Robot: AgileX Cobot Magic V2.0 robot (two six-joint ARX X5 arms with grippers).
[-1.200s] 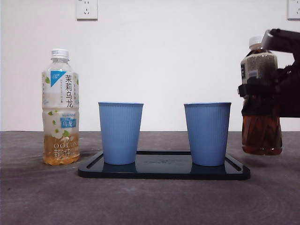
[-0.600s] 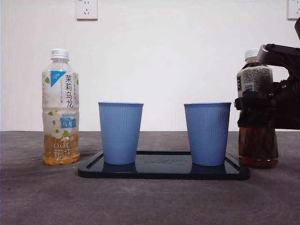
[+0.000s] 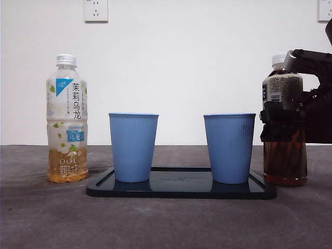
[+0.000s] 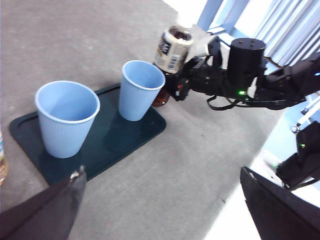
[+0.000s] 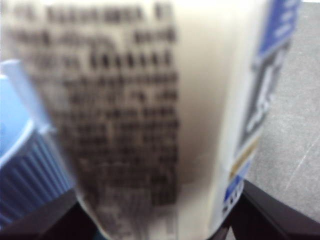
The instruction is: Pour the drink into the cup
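Observation:
My right gripper [image 3: 284,118] is partly open around a dark tea bottle [image 3: 284,158] with a white cap, at mid-height. The bottle stands upright with its base at table level, just right of the black tray [image 3: 181,190]. Two blue cups stand on the tray, one on the left [image 3: 133,147] and one on the right [image 3: 230,148]. The right cup is next to the bottle. In the right wrist view the bottle's label [image 5: 150,115] fills the frame, with the cup's rim [image 5: 22,165] beside it. My left gripper [image 4: 160,215] is open and waits away from the tray.
A clear oolong tea bottle [image 3: 67,119], about a quarter full, stands on the table left of the tray. A white wall is close behind. The left wrist view shows the table's edge beyond the right arm [image 4: 240,75].
The right gripper has lowered the dark tea bottle from above the table to table level. It has also moved slightly left, toward the tray.

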